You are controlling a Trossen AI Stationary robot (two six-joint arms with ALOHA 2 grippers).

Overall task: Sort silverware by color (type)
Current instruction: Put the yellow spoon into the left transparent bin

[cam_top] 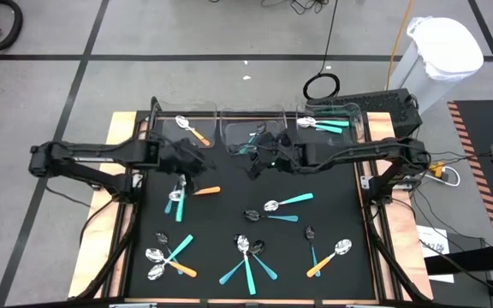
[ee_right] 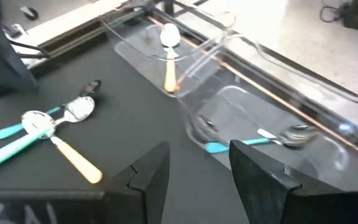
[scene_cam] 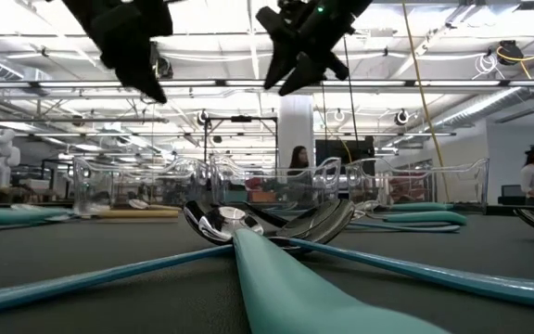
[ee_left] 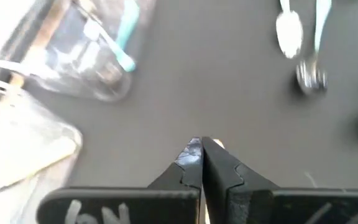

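While clear bins [cam_top: 251, 128] line the mat, left gripper [ee_left: 201, 148] seems closed, empty.

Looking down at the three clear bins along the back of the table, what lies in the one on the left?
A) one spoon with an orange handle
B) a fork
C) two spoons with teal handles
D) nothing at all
A: seen from above, the left bin holds a single spoon with an orange handle; teal-handled spoons lie in the other bins.
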